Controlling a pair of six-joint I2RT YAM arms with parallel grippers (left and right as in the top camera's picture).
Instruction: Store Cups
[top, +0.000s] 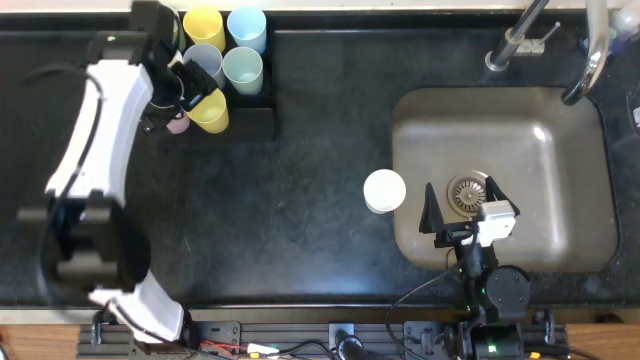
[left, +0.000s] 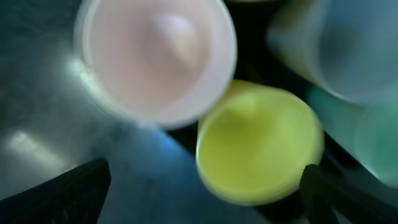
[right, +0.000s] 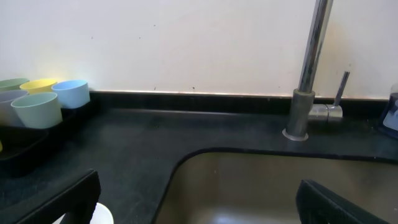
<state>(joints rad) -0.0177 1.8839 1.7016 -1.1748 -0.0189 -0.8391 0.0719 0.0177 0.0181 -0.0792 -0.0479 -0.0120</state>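
Counter (top: 300, 180) carried a sink (top: 560, 240) at right and a tray (top: 255, 120) of cups (top: 243, 68) at upper left. The right pincer (top: 463, 200) gaped wide over the sink; the left pincer (left: 205, 177) spread wide above a yellow cup (left: 258, 146). A white cup (top: 384, 190) stood beside the sink's left rim.

Left arm (top: 100, 120): glossy white moulded shells over black joint housings; a thin black cable (top: 45, 75) loops alongside. Right arm (top: 497, 290): round black joint housings, a white wrist block (top: 497, 222), and a right gripper (top: 460, 195) with two tapered black fingers (top: 431, 212).
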